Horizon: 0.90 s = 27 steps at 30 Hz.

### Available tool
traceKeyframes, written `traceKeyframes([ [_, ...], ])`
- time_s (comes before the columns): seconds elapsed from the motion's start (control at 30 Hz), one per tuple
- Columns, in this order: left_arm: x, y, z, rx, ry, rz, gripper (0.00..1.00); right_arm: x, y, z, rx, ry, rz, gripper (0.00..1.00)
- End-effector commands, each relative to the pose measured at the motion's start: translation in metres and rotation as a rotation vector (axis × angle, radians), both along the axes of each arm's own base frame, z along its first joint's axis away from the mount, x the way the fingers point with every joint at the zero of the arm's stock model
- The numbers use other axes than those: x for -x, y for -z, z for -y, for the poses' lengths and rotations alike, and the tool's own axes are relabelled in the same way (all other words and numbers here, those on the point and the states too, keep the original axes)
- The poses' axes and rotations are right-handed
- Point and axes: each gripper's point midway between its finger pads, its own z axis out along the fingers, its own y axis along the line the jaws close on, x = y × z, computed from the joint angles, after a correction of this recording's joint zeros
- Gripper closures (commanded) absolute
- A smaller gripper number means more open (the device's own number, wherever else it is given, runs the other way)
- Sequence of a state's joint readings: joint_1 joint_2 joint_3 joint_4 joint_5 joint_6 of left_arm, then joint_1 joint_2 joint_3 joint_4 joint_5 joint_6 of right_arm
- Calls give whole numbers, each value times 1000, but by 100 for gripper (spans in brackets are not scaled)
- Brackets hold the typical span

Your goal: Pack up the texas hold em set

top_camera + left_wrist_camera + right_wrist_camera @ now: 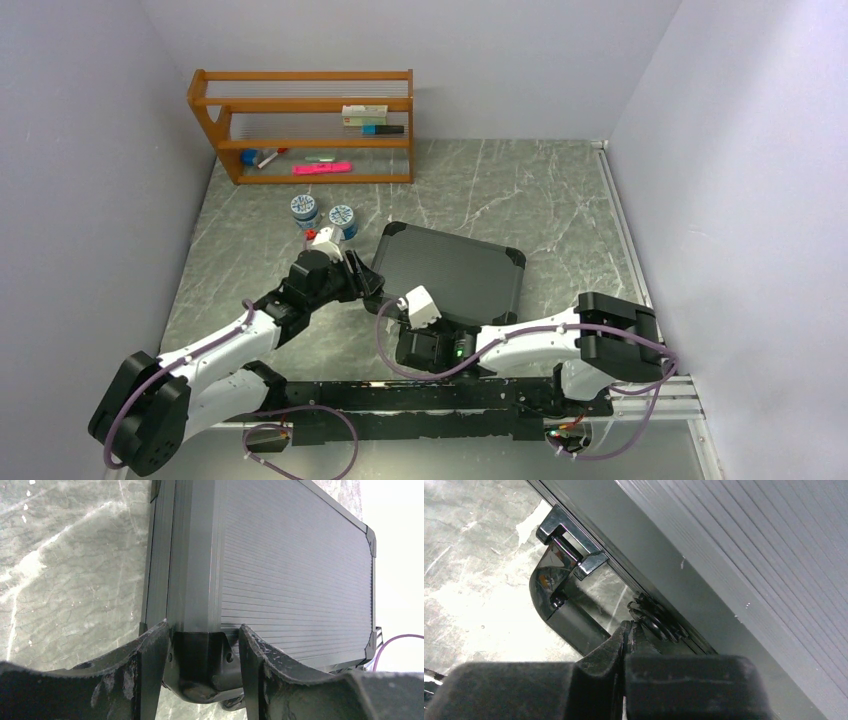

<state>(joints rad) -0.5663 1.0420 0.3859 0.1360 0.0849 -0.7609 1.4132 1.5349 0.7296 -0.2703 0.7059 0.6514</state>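
Case (450, 268) is shut and lies flat on the table (560, 200), about mid-table, skewed to the table edges. Its ribbed lid faces up and there are black caps on the corners.

Left claw (201, 647) straddles the case's near-left corner. One finger (145, 665) is against the side wall and the other sits lid-side. Both tips touch, so it's grasping the corner. The corner cap (200, 680) sits between the fingers.

Right claw (628, 630) is clenched with its fingers pressed flat together and nothing between them. It's at the case's near long edge, on the handle side. The tips are just beside the handle (566, 617), next to a small round black fitting (656, 622) on the case wall. I can't tell whether the tips touch that fitting. The handle is glossy black and hangs off a black bracket (574, 545) on the case edge, with table visible through its loop.

Two tubs (305, 210) stand side by side on the table just beyond the case's far-left corner, close to the left arm's wrist. A wooden shelf (300, 78) stands at the far-left back of the table, well apart from the case, with small items on its tiers.
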Motion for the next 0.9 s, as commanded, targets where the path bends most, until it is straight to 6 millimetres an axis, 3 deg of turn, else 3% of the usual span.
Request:
traceKeyframes([
  [0.0, 62, 83, -39, -234, 53, -274, 44, -21, -11, 9, -53, 83, 95, 100],
  [0.23, 65, 82, -35, -211, 72, -283, 44, -37, -6, 43, 47, 211, 218, 100],
  [0.33, 63, 76, -36, -216, 56, -283, 44, -36, -16, 41, 29, 209, 210, 100],
  [0.37, 61, 70, -37, -220, 41, -282, 45, -35, -28, 34, -10, 193, 196, 100],
  [0.4, 60, 61, -39, -232, 31, -286, 45, -33, -53, 20, -113, 158, 181, 100],
  [0.47, 46, 27, -39, -220, -2, -213, 43, -25, -104, -10, -341, 25, 170, 100],
  [0.53, 32, -9, -43, -206, -51, -119, 42, -18, -154, -23, -526, -80, 178, 100],
  [0.6, 20, -45, -50, -204, -105, -26, 39, -15, -190, -23, -611, -122, 183, 100],
  [0.77, 14, -93, -74, -281, -182, 46, 37, -18, -243, -9, -637, -102, 225, 99],
  [0.87, 16, -118, -80, -291, -187, 90, 35, -21, -271, 5, -651, -78, 259, 75],
])
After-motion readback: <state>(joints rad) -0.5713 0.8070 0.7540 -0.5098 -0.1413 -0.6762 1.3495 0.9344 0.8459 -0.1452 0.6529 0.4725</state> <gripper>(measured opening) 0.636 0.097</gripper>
